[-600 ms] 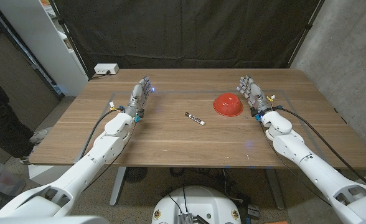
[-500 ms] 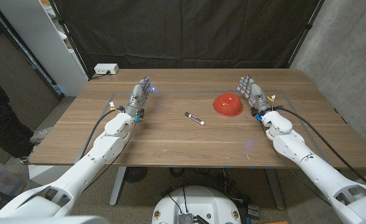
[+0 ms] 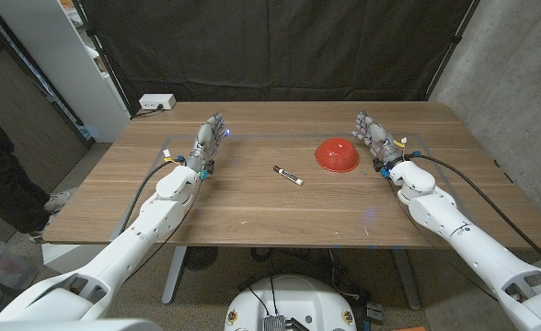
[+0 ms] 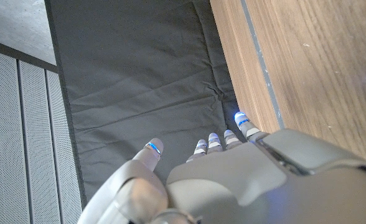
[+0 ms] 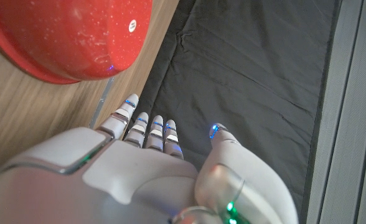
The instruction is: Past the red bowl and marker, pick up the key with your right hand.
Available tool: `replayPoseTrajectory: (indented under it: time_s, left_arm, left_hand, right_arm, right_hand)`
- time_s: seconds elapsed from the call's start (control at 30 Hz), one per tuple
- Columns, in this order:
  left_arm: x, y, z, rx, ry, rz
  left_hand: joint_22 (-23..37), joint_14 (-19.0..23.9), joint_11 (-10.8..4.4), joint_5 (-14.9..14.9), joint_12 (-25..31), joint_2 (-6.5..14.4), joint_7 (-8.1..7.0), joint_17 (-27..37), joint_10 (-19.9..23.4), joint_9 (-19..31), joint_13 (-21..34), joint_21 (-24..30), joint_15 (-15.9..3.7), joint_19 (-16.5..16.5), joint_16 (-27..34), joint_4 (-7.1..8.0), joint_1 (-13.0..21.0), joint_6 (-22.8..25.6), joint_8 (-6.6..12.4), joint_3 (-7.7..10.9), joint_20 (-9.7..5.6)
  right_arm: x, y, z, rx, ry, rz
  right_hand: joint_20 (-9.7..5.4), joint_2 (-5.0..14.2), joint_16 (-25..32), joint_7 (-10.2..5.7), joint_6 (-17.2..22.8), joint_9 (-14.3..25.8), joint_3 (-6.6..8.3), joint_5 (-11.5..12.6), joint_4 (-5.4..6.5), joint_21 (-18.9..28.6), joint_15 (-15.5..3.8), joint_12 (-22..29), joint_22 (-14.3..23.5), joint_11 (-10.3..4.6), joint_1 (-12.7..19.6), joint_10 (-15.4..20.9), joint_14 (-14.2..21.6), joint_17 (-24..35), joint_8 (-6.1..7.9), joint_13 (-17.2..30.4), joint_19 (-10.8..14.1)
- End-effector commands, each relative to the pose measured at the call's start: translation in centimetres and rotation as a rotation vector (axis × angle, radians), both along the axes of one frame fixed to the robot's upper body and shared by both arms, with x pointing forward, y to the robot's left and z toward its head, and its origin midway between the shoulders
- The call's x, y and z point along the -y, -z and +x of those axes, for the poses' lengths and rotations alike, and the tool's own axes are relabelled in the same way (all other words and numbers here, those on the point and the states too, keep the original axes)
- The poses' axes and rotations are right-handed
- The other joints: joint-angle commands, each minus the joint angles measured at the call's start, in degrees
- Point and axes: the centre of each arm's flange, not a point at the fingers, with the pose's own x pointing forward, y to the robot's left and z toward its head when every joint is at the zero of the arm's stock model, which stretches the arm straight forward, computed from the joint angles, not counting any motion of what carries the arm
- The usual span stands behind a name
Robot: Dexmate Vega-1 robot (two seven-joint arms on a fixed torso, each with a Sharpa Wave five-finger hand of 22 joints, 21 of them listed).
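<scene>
Both my hands hold nothing, fingers apart; right hand [image 3: 374, 138] beside upturned red plastic bowl [image 3: 337, 154] right of centre; no key visible, so I'd search first.

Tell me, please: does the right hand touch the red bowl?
Apart. The head view shows bare wood between the right hand and the red bowl.
</scene>
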Motion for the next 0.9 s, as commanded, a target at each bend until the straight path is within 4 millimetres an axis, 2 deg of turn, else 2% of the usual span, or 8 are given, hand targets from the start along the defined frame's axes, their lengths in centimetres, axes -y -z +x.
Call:
replayPoseTrajectory:
  time_s: [0.03, 0.33, 0.9]
  left_arm:
    - [0.0, -0.1, 0.6, -0.007, 0.005, 0.003]
    - [0.0, -0.2, 1.2, -0.012, 0.011, 0.006]
    - [-0.2, -0.4, 2.1, -0.018, 0.022, 0.009]
  left_hand:
    - [0.1, -0.32, 0.21, 0.4, 0.38, 4.95, -0.03, 0.18, -0.63, 0.07, 0.24, 0.19, 0.08, -0.97, 0.37, -0.02, -0.22, -1.29, 0.43, 0.19, 0.14]
    - [0.11, -0.37, 0.18, 0.42, 0.39, 4.95, 0.05, 0.17, -0.71, 0.08, 0.25, 0.13, 0.16, -0.96, 0.37, -0.03, -0.25, -1.3, 0.46, 0.13, 0.19]
    - [0.11, -0.37, 0.33, 0.47, 0.45, 4.97, 0.17, 0.16, -0.71, 0.09, 0.25, 0.04, 0.23, -0.94, 0.41, -0.04, -0.28, -1.19, 0.53, 0.04, 0.29]
  right_arm:
    - [0.7, -0.7, -0.5, -0.003, 0.065, -0.082]
    - [0.6, -1.5, -0.9, 0.01, 0.098, -0.138]
    - [0.7, -2.8, -1.8, 0.039, 0.147, -0.209]
  right_hand:
    - [0.44, -0.23, 0.37, 0.06, 0.81, 0.22, 0.3, -0.07, -0.77, -0.11, 0.03, 0.33, 0.19, 0.39, 1.08, 0.29, 0.54, 0.11, 0.63, 0.17, 0.37]
    - [-0.09, -0.39, 0.68, 0.41, 1.5, 0.31, 0.62, -0.3, -2.23, 0.22, -0.5, 0.56, 0.22, 0.57, 2.54, 0.88, 1.55, 0.13, 0.88, 0.2, 1.27]
    - [-0.43, -0.32, 0.98, 0.73, 2.27, 0.39, 0.96, -0.56, -3.89, 0.53, -0.58, 0.89, 0.26, 0.89, 4.24, 2.08, 2.97, 0.14, 1.05, 0.24, 2.4]
